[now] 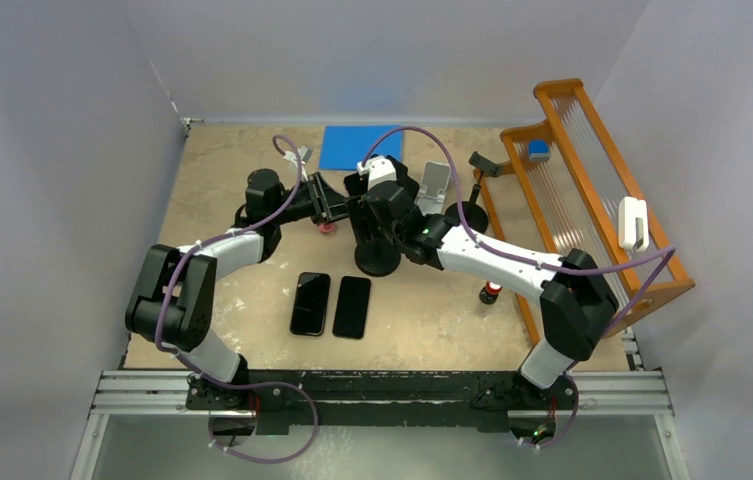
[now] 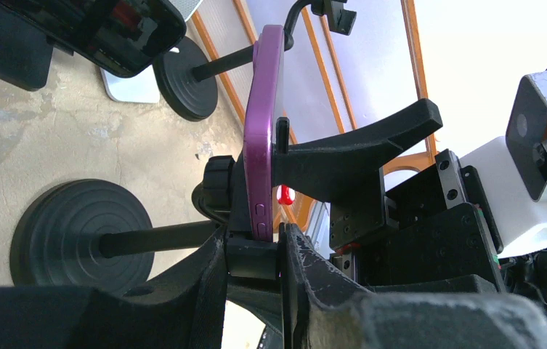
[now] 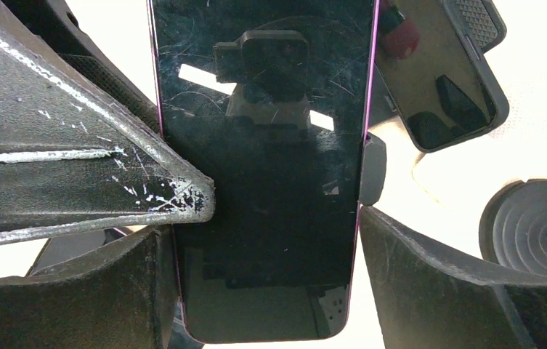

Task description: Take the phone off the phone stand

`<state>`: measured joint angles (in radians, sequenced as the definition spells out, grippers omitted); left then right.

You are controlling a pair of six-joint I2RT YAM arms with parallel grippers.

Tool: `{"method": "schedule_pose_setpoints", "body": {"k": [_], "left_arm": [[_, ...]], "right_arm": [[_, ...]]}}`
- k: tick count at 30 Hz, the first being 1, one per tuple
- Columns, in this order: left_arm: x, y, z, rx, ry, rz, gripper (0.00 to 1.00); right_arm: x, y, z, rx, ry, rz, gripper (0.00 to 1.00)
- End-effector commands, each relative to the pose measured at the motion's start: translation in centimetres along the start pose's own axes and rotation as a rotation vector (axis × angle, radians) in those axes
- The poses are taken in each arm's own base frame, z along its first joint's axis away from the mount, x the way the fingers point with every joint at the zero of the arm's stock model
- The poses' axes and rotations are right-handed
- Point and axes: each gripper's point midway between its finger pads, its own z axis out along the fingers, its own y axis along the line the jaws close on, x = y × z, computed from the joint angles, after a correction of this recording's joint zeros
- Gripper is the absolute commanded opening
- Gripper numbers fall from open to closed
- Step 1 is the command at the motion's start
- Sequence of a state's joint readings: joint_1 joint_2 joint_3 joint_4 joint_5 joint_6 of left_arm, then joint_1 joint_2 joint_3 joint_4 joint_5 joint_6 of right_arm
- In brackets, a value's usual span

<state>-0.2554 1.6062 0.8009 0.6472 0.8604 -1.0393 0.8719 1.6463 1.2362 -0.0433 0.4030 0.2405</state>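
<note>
Two robot arms meet over a tan table (image 1: 432,320), both working on one phone stand (image 1: 377,262). Nearest the arm bases, two dark phones (image 1: 310,303) lie flat side by side, apart from the action. Just beyond them is the stand's round black base. A purple-cased phone (image 2: 263,123) sits upright in the stand's cradle (image 2: 252,260).

The step in hand looks to be getting a grip on the phone so it can be drawn out. To do it well, the right gripper (image 3: 285,207) should close squarely on the phone's two long edges, clear of the stand's side clip (image 3: 373,169). It should then pull straight along the phone's length, out of the cradle, while the left arm pins the stand down. A tilted pull could jam the phone or tip the stand.

The left gripper (image 2: 254,240) is nearly closed, clamped on the phone stand's cradle at the phone's lower end. The right gripper is spread wide, its fingers (image 3: 96,182) flanking the screen. One tip looks to touch the phone's edge and the other sits just beside it, with no firm squeeze visible.

Farther back are a second stand (image 1: 467,213), a blue mat (image 1: 360,147) and an orange rack (image 1: 558,88).
</note>
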Motion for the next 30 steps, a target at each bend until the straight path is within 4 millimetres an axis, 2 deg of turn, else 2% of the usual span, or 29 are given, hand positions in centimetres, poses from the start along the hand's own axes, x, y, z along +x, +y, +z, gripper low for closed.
{"method": "schedule_pose_setpoints", "body": {"k": [1,8,12,14,19,21,25,30], "left_arm": [[-0.3,-2.0,0.1,0.057,0.033,0.054,0.00],[-0.2,-2.0,0.1,0.057,0.042,0.055,0.00],[-0.2,-2.0,0.1,0.059,0.046,0.054,0.00],[-0.1,-1.9,0.1,0.059,0.049,0.053,0.00],[0.2,-1.7,0.0,0.065,0.047,0.054,0.00],[0.3,-1.9,-0.1,0.079,0.041,0.057,0.00],[0.6,-1.6,-0.3,0.087,0.031,0.041,0.00],[0.8,-1.3,-0.4,0.084,0.016,0.032,0.00]], "right_arm": [[-3.5,0.3,-0.7,-0.004,-0.091,0.012,0.84],[-3.6,0.0,-0.7,0.011,-0.096,-0.001,0.91],[-3.3,-0.1,-0.6,0.010,-0.090,-0.001,0.85],[-3.5,0.1,-0.6,0.001,-0.104,0.008,0.76],[-3.0,0.1,-0.9,-0.015,-0.117,0.027,0.38],[-3.1,-0.1,-1.3,-0.017,-0.132,0.043,0.28],[-3.1,-0.6,-1.9,-0.024,-0.155,0.079,0.00],[-1.7,-0.9,-1.6,-0.041,-0.132,0.107,0.00]]}}
